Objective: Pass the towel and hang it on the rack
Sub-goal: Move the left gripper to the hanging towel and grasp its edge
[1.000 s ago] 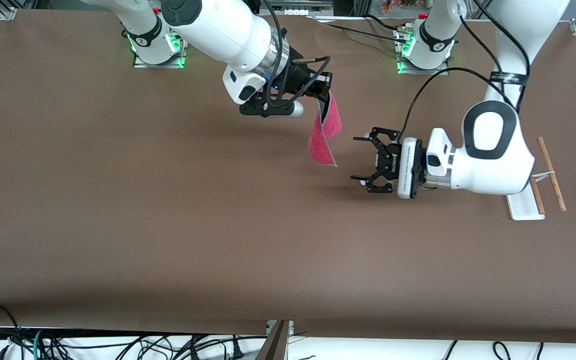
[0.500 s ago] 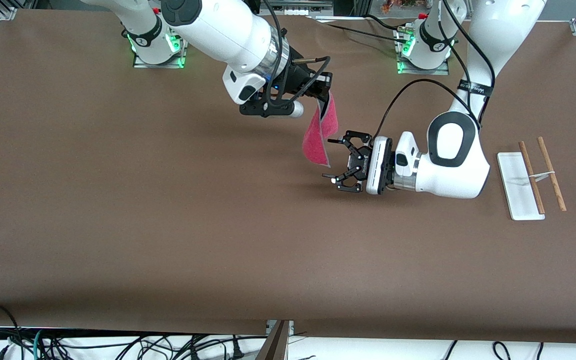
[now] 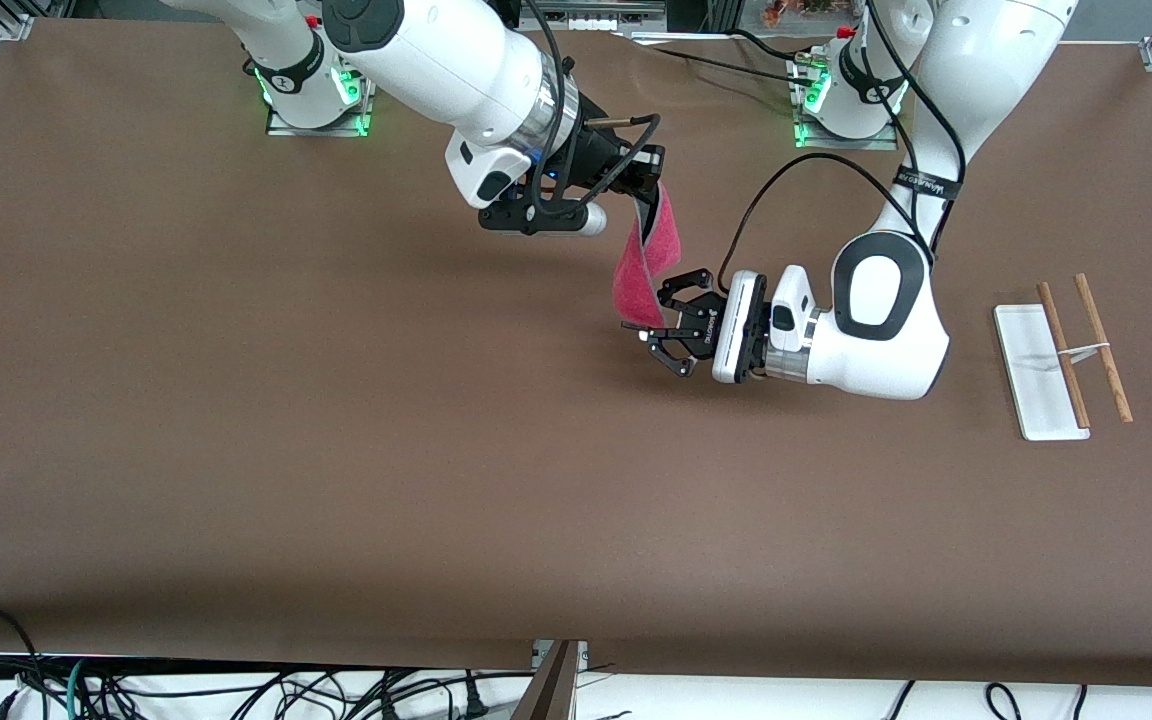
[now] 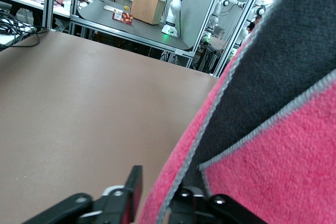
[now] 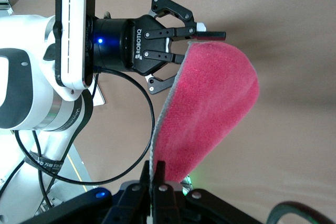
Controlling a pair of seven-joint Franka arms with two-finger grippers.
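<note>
Mid-handover above the tabletop: the right gripper (image 3: pixel 648 186) dangles the towel (image 3: pixel 648 262), jaws clamped on its top edge, while the left gripper's (image 3: pixel 658 325) jaws narrow around its lower corner. The rack (image 3: pixel 1044 372), well apart toward the left arm's end, stands bare; release and hanging remain.

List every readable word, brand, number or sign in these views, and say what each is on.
"ROBOTIQ": on the body of the left gripper, read in the right wrist view.
White lettering on the black cable strap around the left arm: too small to read.
Nothing readable on the towel or the rack.
</note>
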